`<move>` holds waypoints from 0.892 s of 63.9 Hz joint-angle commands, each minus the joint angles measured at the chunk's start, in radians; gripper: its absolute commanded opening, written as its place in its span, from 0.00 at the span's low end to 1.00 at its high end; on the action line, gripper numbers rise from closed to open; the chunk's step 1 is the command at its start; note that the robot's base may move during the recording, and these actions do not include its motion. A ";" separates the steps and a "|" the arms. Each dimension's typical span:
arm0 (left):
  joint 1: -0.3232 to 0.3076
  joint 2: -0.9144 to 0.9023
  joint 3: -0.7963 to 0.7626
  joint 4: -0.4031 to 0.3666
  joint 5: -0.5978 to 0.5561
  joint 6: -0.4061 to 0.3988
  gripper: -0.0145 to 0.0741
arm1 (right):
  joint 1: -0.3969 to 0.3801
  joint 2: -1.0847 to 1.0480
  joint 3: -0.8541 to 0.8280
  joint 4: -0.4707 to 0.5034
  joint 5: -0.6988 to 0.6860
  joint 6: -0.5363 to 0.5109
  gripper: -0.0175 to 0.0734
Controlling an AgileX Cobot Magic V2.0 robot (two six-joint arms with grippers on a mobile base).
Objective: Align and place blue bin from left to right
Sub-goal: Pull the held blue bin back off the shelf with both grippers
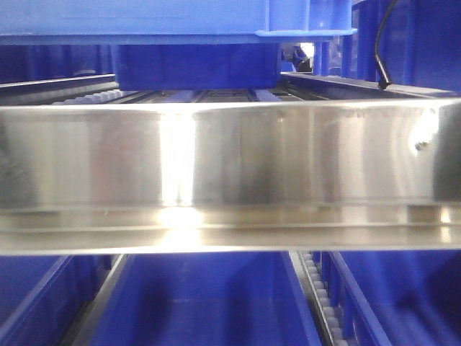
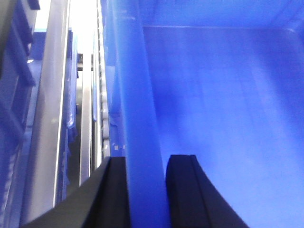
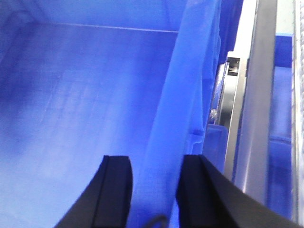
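Left gripper (image 2: 147, 161): fingers pinching wall of large deep blue plastic bin (image 2: 218, 118). Right gripper (image 3: 156, 164): pinching opposite wall; steel rail (image 3: 251, 118) beyond outer finger.

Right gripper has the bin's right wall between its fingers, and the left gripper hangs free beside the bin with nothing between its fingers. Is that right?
Not quite. The left gripper is not free: the left wrist view shows the blue bin with its left wall between the fingers, just as the right gripper has the right wall.
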 commanded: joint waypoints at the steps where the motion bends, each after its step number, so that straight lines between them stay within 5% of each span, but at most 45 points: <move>1: -0.019 -0.035 -0.017 -0.170 -0.065 0.005 0.04 | 0.012 -0.017 -0.010 0.042 -0.134 0.015 0.01; 57: -0.019 -0.035 -0.017 -0.170 -0.545 0.005 0.04 | 0.012 -0.017 -0.010 0.042 -0.137 0.015 0.01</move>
